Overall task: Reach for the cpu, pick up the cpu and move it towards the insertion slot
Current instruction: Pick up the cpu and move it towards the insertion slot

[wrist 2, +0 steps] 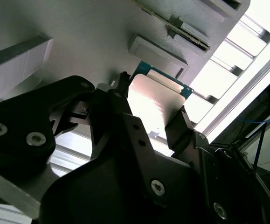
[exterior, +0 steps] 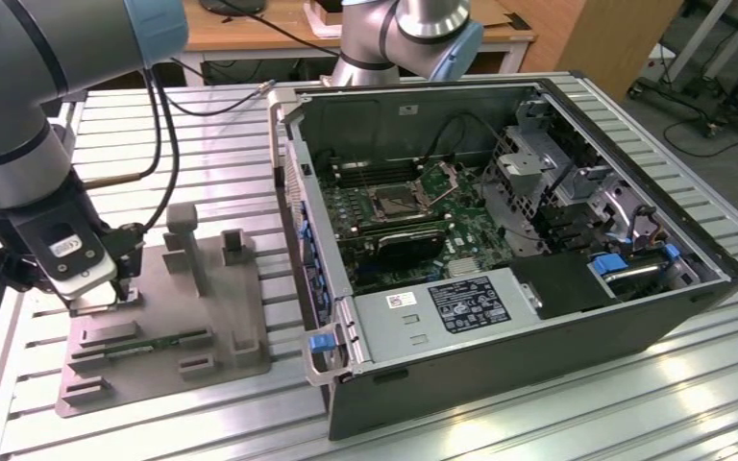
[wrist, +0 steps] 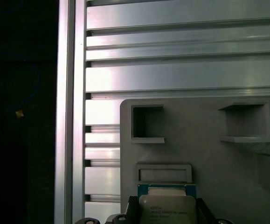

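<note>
**Progress:** reach done, pick-up underway, transfer to the slot not yet done.

**Tool:** the gripper (exterior: 91,293) is sitting low over the far-left part of the grey tray (exterior: 215,336), at the exterior view's left. In both wrist views its black fingers (wrist 2: 114,109) are pressing on two opposite edges of the cpu (wrist: 167,207). The jaws are narrowed to approx. chip width and appear to be clamping it. Cannot tell whether the chip is sitting on the tray or hanging clear of it.

**Target:** the insertion slot (exterior: 395,200) is lying inside the open pc case (exterior: 472,355), well apart to the right. Its bracket is appearing hinged up, w/ no chip seen in it.

**Pose:** the arm (exterior: 16,144) is pointing its wrist approx. straight down at the tray, w/ upper links running out past the far-left corner.
</note>
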